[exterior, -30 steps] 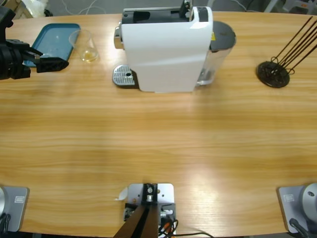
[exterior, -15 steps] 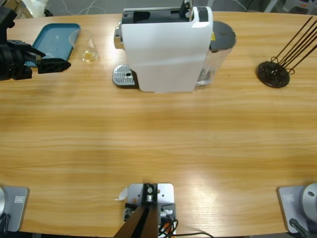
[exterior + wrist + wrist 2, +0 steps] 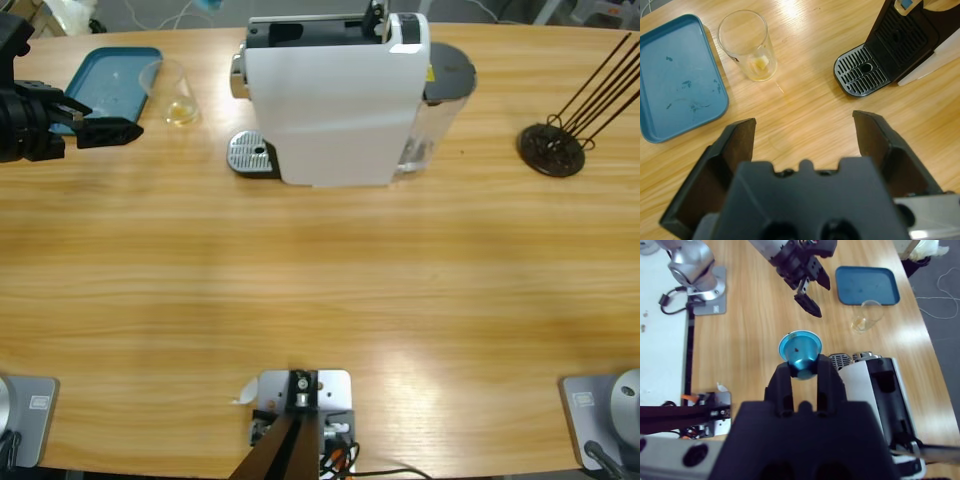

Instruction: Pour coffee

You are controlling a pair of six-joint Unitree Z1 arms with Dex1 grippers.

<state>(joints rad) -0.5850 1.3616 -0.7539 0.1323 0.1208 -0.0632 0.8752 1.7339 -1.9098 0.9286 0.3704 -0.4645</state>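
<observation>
A clear glass point(image 3: 170, 90) stands beside the blue tray, with a shallow pool of pale amber coffee point(image 3: 180, 113) at its bottom. My left gripper point(image 3: 108, 117) hovers open and holding nothing just left of it. In the left wrist view the glass point(image 3: 747, 44) and its coffee point(image 3: 761, 67) lie ahead of the open left gripper point(image 3: 805, 125). High above the table, my right gripper point(image 3: 802, 366) is shut on a blue coffee capsule point(image 3: 800, 351). Below it sit the glass point(image 3: 866, 317) and the white coffee machine point(image 3: 885, 390). A blue speck point(image 3: 207, 3) shows at the high view's top edge.
The white coffee machine point(image 3: 335, 100) stands at the back middle, its metal drip tray point(image 3: 250, 152) facing left. A blue tray point(image 3: 105, 75) lies at the back left. A black stand with thin rods point(image 3: 552, 150) sits at the right.
A small blue speck has appeared at the top edge of the high view. The left gripper has crept slightly right towards the glass.
</observation>
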